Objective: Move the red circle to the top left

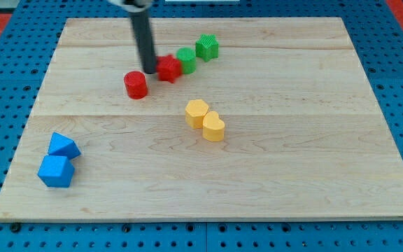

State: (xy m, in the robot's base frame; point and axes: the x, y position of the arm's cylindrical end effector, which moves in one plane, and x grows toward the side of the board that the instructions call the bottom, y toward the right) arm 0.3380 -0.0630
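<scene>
The arm carries no claw, so there is nothing to be spread, pressed together or pinching; it ends in a straight dark rod whose tip [148, 71] rests on the wooden worktop [292, 182] in the upper middle-left of the frame.

The red circle [136, 85], a short red cylinder, stands just below and slightly to the left of the tip, close beside it but seemingly not touching. The tip sits wedged between this cylinder and a second red block [170, 68], of irregular shape, which lies just to the tip's right, apparently in contact with the rod. Beyond that, a green block [186, 59] and a green star-like block [207, 47] trail off toward the upper right in a diagonal line.

The relation that matters: the goal corner lies up and to the left, while the tip is above and right of the cylinder. A push from here would likely drive the cylinder down-left, away from the corner. The tip probably needs to come round to the cylinder's lower-right side first.

Two yellow blocks [205, 120] sit touching near the centre; a blue cube and a blue triangular block sit at the lower left.
</scene>
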